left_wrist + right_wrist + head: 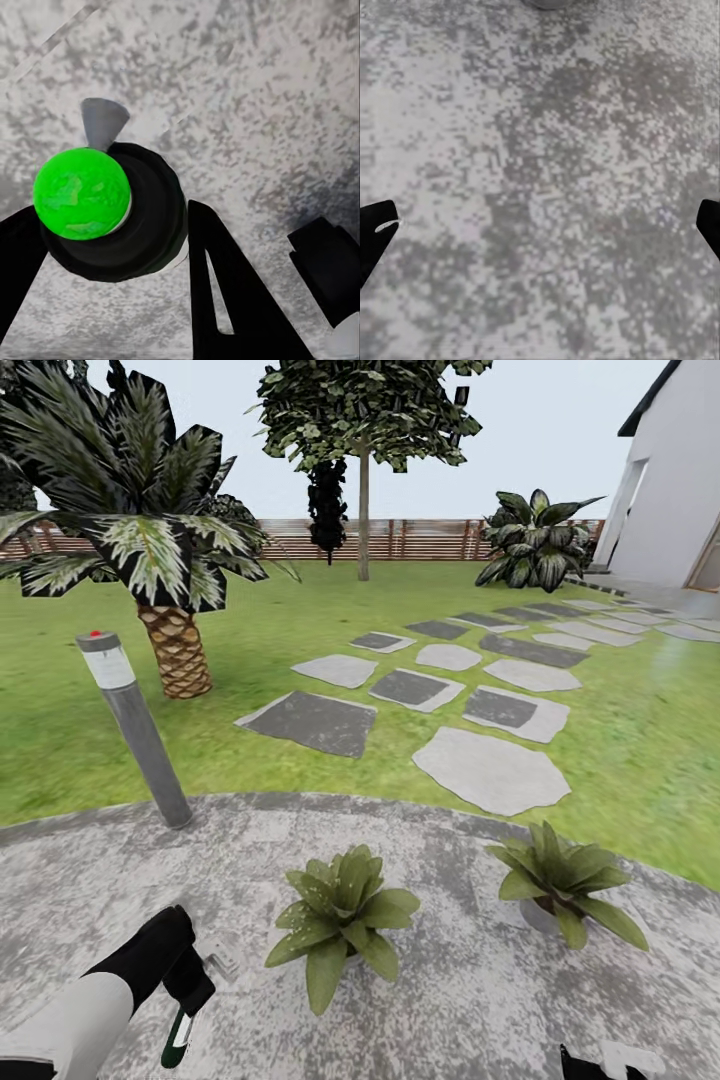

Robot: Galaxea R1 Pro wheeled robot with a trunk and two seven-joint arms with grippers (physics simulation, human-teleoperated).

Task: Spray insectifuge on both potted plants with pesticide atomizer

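My left gripper (193, 1000) is low over the round paved patio (450, 1000) at the near left, shut on the pesticide atomizer (180, 1042), a slim dark-green bottle with a white label. In the left wrist view the atomizer (142, 225) is seen end-on, its bright green tip (81, 193) facing the camera and a black finger (225, 300) pressed to each side. Two potted plants stand on the paving: one (340, 925) just right of the left gripper, the other (560, 880) farther right. My right gripper (610, 1062) peeks in at the bottom edge; its view shows the right gripper (540, 232) open over bare paving.
A grey bollard lamp (135, 730) leans at the patio's far left edge. Beyond lie lawn (640, 760), grey stepping stones (490, 770), a palm (170, 630), a tree (362, 480), a striped-leaf shrub (535, 540), a wooden fence (420, 540) and a white house wall (680, 490).
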